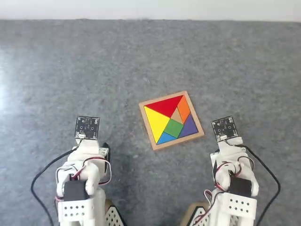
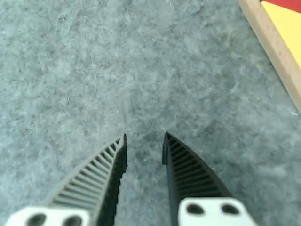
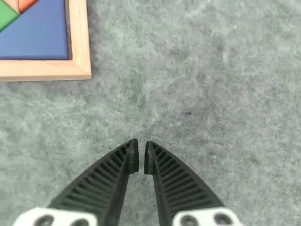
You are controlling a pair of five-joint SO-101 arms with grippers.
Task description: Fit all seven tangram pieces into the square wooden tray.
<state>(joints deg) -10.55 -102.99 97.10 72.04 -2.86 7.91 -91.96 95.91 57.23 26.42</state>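
Square wooden tray (image 1: 178,142): holds seven coloured tangram pieces (image 1: 174,128), laid flat and filling it. It sits ahead of and between both pincers, touching neither.
Left gripper (image 2: 144,136): tips slightly spread, empty, over grey felt table cover (image 2: 94,70).
Right gripper (image 3: 141,142): tips pressed almost together, empty.

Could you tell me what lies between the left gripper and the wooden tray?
Just bare grey mat separates the left gripper from the wooden tray, as the left wrist view shows.
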